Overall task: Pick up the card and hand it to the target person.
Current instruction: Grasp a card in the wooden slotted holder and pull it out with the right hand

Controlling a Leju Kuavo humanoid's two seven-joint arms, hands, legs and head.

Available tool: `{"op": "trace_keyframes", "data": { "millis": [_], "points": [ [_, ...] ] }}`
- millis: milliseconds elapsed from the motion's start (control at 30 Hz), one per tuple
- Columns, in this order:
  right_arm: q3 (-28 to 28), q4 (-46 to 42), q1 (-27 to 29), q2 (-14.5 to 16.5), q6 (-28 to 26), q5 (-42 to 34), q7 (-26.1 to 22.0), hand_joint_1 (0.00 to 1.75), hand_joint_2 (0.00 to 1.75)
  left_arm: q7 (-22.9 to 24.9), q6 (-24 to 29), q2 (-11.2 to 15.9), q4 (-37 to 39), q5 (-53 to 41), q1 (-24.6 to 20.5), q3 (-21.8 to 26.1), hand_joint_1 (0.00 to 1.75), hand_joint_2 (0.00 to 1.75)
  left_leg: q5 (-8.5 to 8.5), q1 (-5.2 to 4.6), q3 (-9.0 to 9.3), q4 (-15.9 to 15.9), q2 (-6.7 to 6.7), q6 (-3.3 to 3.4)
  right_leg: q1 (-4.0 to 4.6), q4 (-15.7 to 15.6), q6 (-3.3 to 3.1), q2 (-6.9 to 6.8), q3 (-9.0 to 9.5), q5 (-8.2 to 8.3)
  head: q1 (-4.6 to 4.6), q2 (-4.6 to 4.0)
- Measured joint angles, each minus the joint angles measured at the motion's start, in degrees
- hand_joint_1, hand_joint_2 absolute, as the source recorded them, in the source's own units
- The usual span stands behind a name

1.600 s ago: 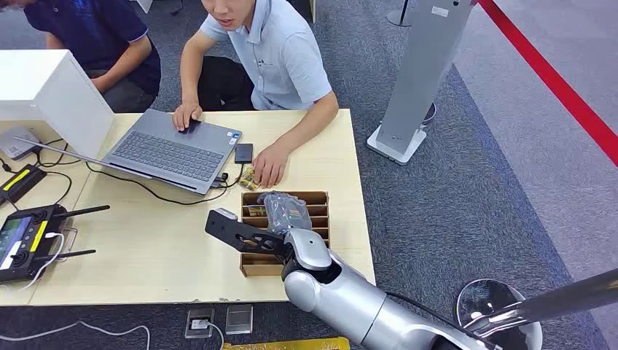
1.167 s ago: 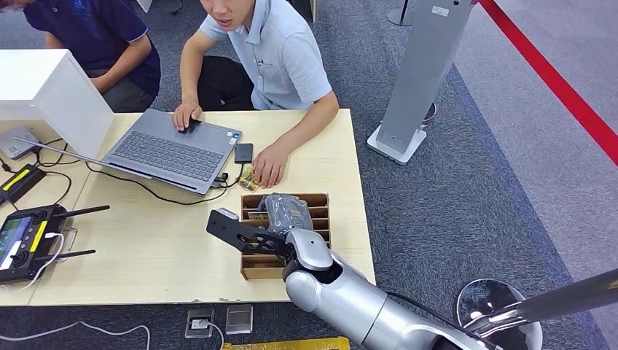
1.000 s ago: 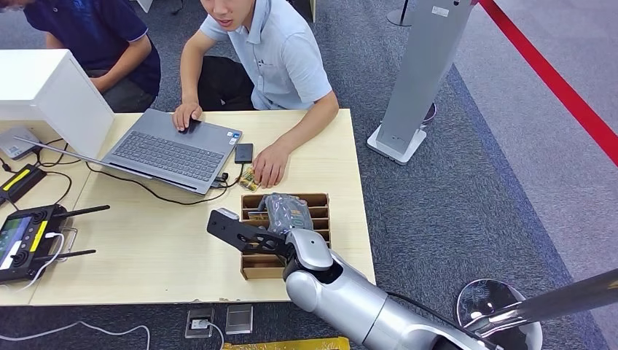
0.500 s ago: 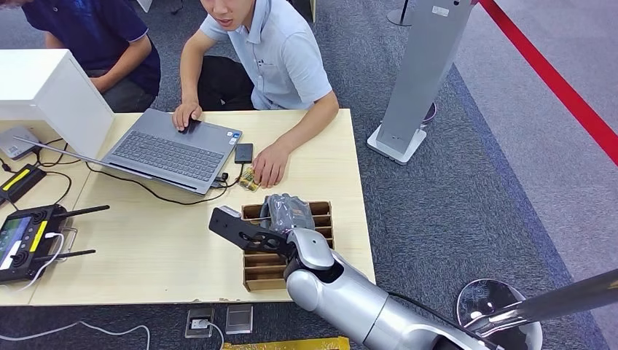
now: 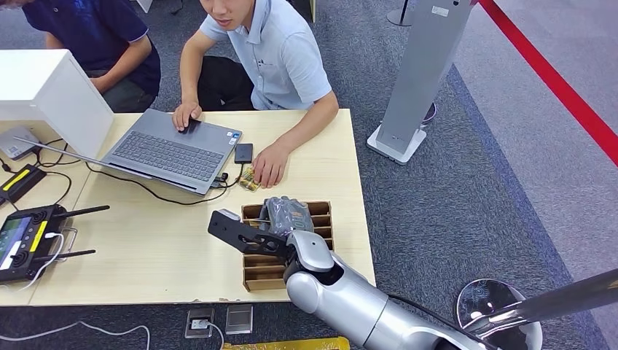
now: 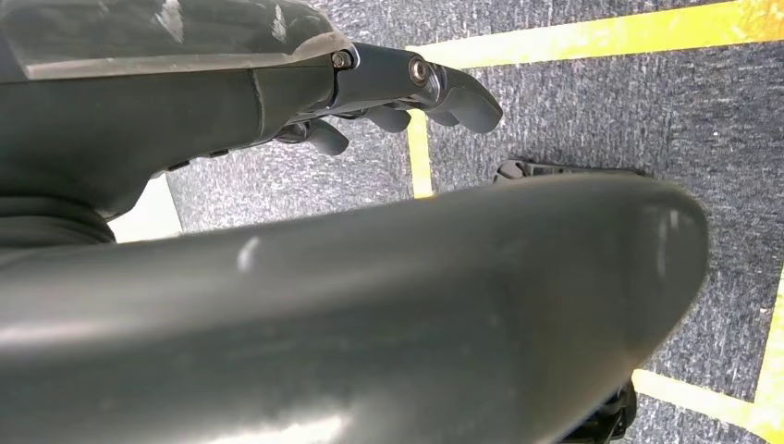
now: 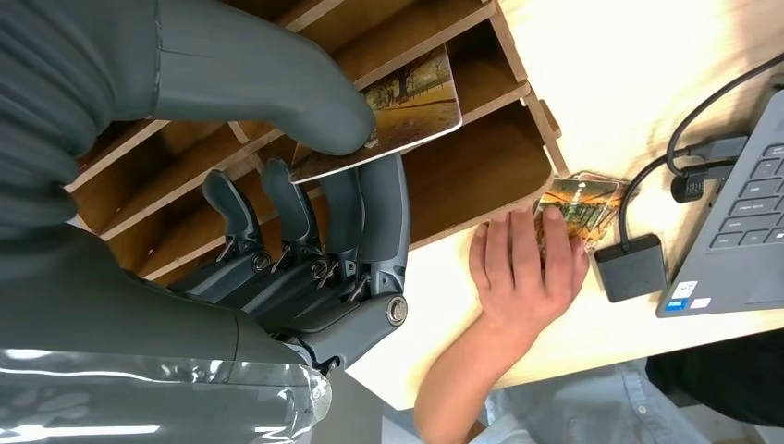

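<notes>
Right now, from the head view, I have my right hand [image 5: 288,215] down over the wooden slotted card holder [image 5: 322,226] at the table's near edge, with the silver forearm hiding most of the slots. Just beyond the hand, the person in the light blue shirt [image 5: 277,55] rests a hand [image 5: 271,165] on the table [image 5: 160,248], touching a small stack of cards. Off to the hand's far side sit the laptop [image 5: 171,149] and a black remote controller [image 5: 25,240].

Next, the right wrist view tells me more. The thumb [image 7: 277,88] presses a printed card [image 7: 411,106] against the fingers [image 7: 370,217], so I am pinching the card, which lies partly over a divider of the holder. The person's hand [image 7: 522,268] lies flat just past the holder's end wall, on another printed card [image 7: 578,203].

Lastly, the left wrist view looks at grey carpet with yellow floor tape [image 6: 592,32]. My left hand [image 6: 407,92] hangs with its fingers open; nothing is in it.

My worry: the pinch catches just one end of the card. If I lift at an angle, its free end could snag on a divider and twist out. The holder looks light, so a snag might drag it toward the table edge.
</notes>
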Motion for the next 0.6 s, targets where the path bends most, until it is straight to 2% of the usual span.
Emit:
{"op": "trace_keyframes", "data": {
  "millis": [333, 600],
  "points": [
    [-0.2, -1.7, 0.4, -0.7, -2.2, 0.0, -0.4, 1.4, 1.75, -0.2, 0.7, 0.0, 0.0, -0.1, 0.0, 0.0, 0.0, 0.0, 0.0, 0.0, -0.02, 0.0, 0.0, 0.0, 0.0, 0.0, 0.0, 0.0, -0.02, 0.0, -0.01, 0.0],
    [-3.0, -12.6, 1.5, -4.0, -5.8, 1.8, -0.8, 1.4, 1.75, -0.8, 1.0, 0.0, 0.0, 0.5, 0.2, 0.0, 0.0, 0.0, 0.0, 0.0, -0.07, 0.0, 0.0, 0.0, 0.0, 0.0, 0.0, 0.0, -0.07, 0.0, 0.02, 0.0]
  ]
}}
